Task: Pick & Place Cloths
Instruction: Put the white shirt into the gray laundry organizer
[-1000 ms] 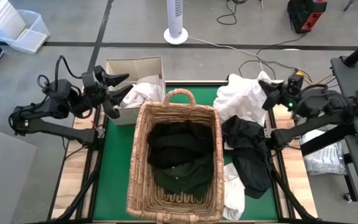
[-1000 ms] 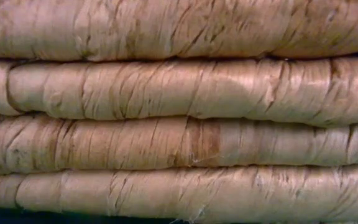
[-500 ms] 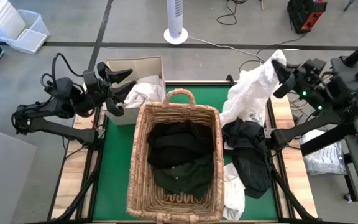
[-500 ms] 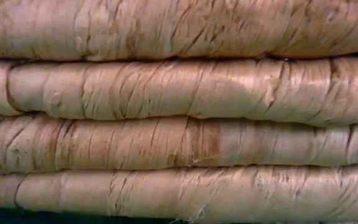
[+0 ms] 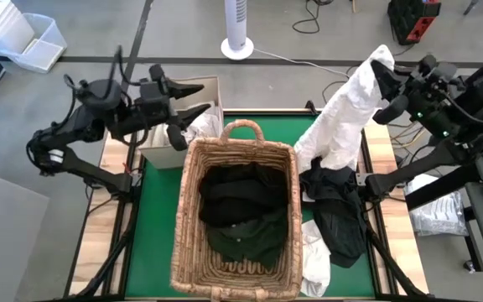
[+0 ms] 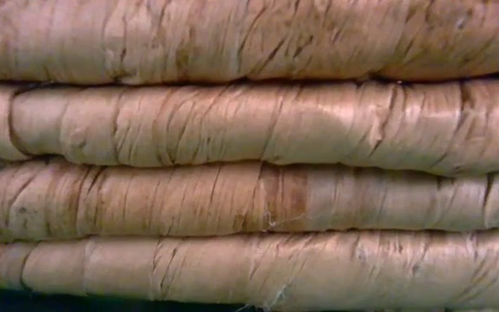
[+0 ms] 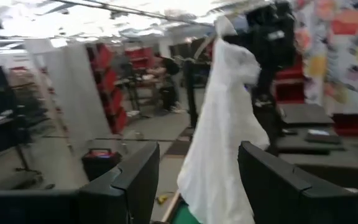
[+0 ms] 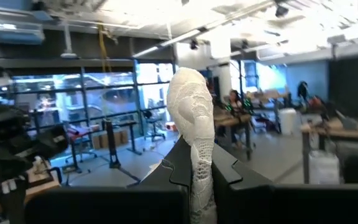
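Note:
My right gripper (image 5: 381, 75) is raised over the table's far right corner, shut on a white cloth (image 5: 340, 117) that hangs long beneath it; the left wrist view shows this cloth (image 7: 219, 137) across the table. My left gripper (image 5: 193, 99) is open and touches nothing, raised over the cardboard box (image 5: 174, 91) where another white cloth (image 5: 195, 126) lies. The wicker basket (image 5: 187, 218) holds dark cloths (image 5: 241, 210). A black cloth (image 5: 338, 210) and a white cloth (image 5: 315, 256) lie on the green mat to the basket's right. My right gripper pinches the white cloth near its upper end (image 8: 194, 165) between the two fingers, and a bunched tip (image 8: 190, 102) sticks out past them. The fingers come in about level from the table's right. The cloth hangs drawn long, its lower end (image 5: 313, 155) down at the black cloth.
The low view is filled by the basket's woven wall (image 6: 249, 156). The basket's handle (image 5: 241, 127) arches at its far end. A clear plastic bag (image 5: 438, 210) lies off the table's right. A white fan (image 5: 237, 33) stands on the floor beyond the far edge.
My right gripper, shut on the white cloth, has risen and moved toward the far right corner, pulling the cloth up from a heap into a long hanging strip. My left gripper has risen and shifted right, toward the basket's far end, staying open.

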You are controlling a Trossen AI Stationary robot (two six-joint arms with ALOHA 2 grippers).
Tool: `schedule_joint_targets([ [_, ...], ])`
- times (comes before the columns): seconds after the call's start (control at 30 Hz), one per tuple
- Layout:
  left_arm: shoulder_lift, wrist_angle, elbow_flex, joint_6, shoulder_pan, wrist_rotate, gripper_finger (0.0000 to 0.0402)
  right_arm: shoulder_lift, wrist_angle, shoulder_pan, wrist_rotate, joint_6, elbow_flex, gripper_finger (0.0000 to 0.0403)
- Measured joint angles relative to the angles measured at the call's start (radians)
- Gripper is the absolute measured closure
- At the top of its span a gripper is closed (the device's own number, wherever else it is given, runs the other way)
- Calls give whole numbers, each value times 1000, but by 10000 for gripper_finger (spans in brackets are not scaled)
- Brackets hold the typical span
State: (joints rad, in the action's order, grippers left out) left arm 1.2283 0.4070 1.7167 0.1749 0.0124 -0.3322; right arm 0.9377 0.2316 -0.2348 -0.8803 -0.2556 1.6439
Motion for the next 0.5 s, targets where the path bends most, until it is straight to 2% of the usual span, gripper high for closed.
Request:
schedule_joint_targets([
  [0.13,98,79,147,0,18,107,206,67,-6,0,51,-79,100,394],
  [0.3,227,172,323,3,37,193,201,153,-5,0,117,-158,224,394],
  [0.5,389,200,515,11,55,325,163,263,-4,0,211,-225,370,394],
])
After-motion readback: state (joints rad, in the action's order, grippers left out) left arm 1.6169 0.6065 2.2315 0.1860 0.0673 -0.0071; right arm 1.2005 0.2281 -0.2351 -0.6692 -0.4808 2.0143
